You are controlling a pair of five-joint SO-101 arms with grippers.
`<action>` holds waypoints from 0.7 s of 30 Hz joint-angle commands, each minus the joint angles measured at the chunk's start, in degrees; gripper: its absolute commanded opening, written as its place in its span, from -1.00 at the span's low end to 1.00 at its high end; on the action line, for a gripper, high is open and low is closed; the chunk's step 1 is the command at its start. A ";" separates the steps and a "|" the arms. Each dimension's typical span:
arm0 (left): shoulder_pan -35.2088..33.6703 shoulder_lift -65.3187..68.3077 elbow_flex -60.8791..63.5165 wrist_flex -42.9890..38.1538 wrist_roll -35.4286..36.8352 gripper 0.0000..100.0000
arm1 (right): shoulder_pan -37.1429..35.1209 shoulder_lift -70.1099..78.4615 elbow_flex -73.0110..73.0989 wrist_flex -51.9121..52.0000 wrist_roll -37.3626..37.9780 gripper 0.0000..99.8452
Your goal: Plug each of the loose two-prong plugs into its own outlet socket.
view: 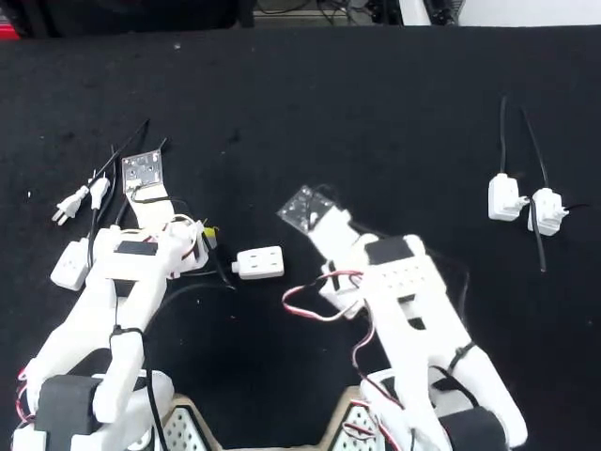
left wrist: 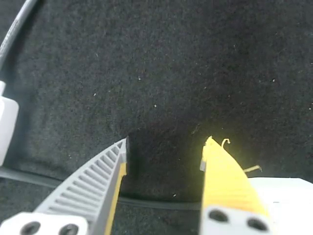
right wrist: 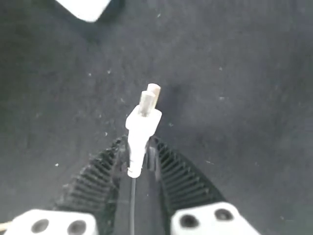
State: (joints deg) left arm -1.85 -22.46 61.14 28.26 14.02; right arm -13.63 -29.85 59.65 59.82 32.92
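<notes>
**Plug work sitting at roughly the halfway mark**

At the far right side of the black cloth-covered worktop, 2 white plug-and-socket blocks are lying side by side, each trailing a black cord. Each is looking like a plug already pushed home in its socket, though the joint itself is too small to confirm. That is leaving 2 pairings to be made.

The right gripper is clamping a white 2-prong plug by its body, with the prongs pointing forward, clear of the fingers, and its thin cord running back between them. In the high view this gripper is hovering near a white rectangular outlet socket at mid-worktop, but apart from it, so this insertion is not yet done.

The left gripper is standing wide and holding nothing, with bare cloth showing between its fingers. Beside that arm, a loose white corded plug is lying flat on the worktop, and a second white outlet socket is sitting just nearer the arm's base, separate from the plug. That pair is looking untouched and is likely the last job.
</notes>
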 commanded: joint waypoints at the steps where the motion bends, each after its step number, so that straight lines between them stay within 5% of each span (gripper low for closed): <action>1: -0.48 -1.85 -0.40 -0.35 0.18 -0.52 | -0.97 4.09 4.00 -8.97 -2.11 -0.95; 6: -0.48 -1.76 -0.40 -0.35 0.18 -0.52 | -0.97 11.38 0.04 -9.14 -7.38 -0.76; 12: -0.48 -1.67 -0.40 -0.35 0.18 -0.52 | -0.97 14.73 -4.26 -8.97 -7.30 -0.98; 21: -0.66 -3.08 -0.13 2.02 0.26 -0.52 | -5.80 0.22 -9.45 8.09 -3.43 -0.98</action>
State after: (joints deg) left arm -1.85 -22.55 61.58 28.26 14.02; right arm -15.12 -20.79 53.76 62.64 26.07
